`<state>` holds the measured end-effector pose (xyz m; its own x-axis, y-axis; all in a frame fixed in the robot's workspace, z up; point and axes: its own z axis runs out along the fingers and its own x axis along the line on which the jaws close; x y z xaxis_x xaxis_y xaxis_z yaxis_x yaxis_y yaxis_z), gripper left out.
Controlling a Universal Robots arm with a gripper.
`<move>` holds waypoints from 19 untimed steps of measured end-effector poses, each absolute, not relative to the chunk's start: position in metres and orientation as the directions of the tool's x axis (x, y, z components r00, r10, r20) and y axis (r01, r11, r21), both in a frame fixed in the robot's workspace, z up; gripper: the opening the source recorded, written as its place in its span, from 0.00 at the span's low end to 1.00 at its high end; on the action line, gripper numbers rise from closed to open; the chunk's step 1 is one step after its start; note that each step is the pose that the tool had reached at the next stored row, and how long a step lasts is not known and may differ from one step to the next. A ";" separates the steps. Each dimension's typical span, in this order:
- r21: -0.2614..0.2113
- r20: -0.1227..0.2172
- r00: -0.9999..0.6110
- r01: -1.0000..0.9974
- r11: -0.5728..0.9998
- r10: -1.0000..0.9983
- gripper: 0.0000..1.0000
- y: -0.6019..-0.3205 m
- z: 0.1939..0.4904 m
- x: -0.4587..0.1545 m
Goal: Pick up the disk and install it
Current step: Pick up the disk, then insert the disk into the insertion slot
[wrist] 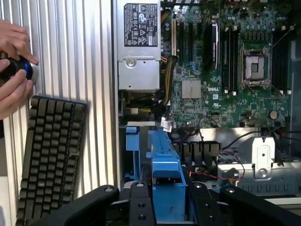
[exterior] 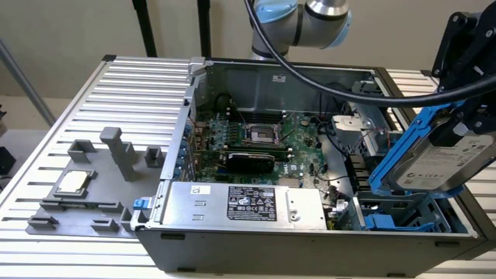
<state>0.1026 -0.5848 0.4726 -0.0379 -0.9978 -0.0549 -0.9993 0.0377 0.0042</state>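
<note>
The disk [exterior: 438, 160], a silver-grey drive with a white label in a bright blue bracket, hangs tilted at the exterior view's right, above the open computer case [exterior: 232, 244]. My gripper [exterior: 456, 129] holds its upper edge. Below the disk, in the case's near right corner, sits the drive bay [exterior: 399, 216] with blue plastic parts. In the wrist view the blue bracket of the disk [wrist: 167, 174] stands between my black fingers [wrist: 141, 205], and my gripper [wrist: 168, 207] is over the bay [wrist: 131, 146].
A silver power supply [exterior: 248, 203] with a black label lies along the case's near wall, the motherboard [exterior: 256, 139] behind it. A grey fixture [exterior: 93, 197] holding a small square chip [exterior: 71, 182] lies left of the case. A keyboard [wrist: 49, 155] and a person's hands [wrist: 11, 70] appear beside the case.
</note>
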 end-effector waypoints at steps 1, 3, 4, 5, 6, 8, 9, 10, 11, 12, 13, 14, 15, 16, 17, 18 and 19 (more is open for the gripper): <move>0.004 -0.055 -0.038 -0.999 0.038 -0.998 0.33 -0.585 0.473 0.103; 0.004 -0.055 -0.038 -0.999 0.038 -0.998 0.33 -0.585 0.473 0.103; 0.004 -0.055 -0.038 -0.999 0.038 -0.998 0.33 -0.585 0.473 0.103; 0.004 -0.055 -0.038 -0.999 0.038 -0.998 0.33 -0.585 0.473 0.103; 0.004 -0.055 -0.038 -0.999 0.038 -0.998 0.33 -0.585 0.473 0.103; 0.004 -0.055 -0.038 -0.999 0.038 -0.998 0.33 -0.585 0.473 0.103; 0.004 -0.055 -0.038 -0.999 0.038 -0.998 0.33 -0.585 0.473 0.103; 0.004 -0.055 -0.038 -0.999 0.038 -0.998 0.33 -0.585 0.473 0.103; 0.004 -0.055 -0.038 -0.999 0.038 -0.998 0.33 -0.585 0.473 0.103; 0.004 -0.055 -0.038 -0.999 0.038 -0.998 0.33 -0.585 0.473 0.103; 0.004 -0.055 -0.038 -0.999 0.038 -0.998 0.33 -0.585 0.473 0.103; 0.004 -0.055 -0.038 -0.999 0.038 -0.998 0.33 -0.585 0.473 0.103; 0.004 -0.055 -0.038 -0.999 0.038 -0.998 0.33 -0.585 0.473 0.103; 0.004 -0.055 -0.038 -0.999 0.038 -0.998 0.33 -0.585 0.473 0.103; 0.004 -0.055 -0.038 -0.999 0.038 -0.998 0.33 -0.585 0.473 0.103; 0.004 -0.055 -0.038 -0.999 0.038 -0.998 0.33 -0.585 0.473 0.103; 0.004 -0.055 -0.038 -0.999 0.038 -0.998 0.33 -0.585 0.473 0.103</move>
<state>0.1028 -0.5849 0.4726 -0.0379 -0.9978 -0.0546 -0.9993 0.0378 0.0041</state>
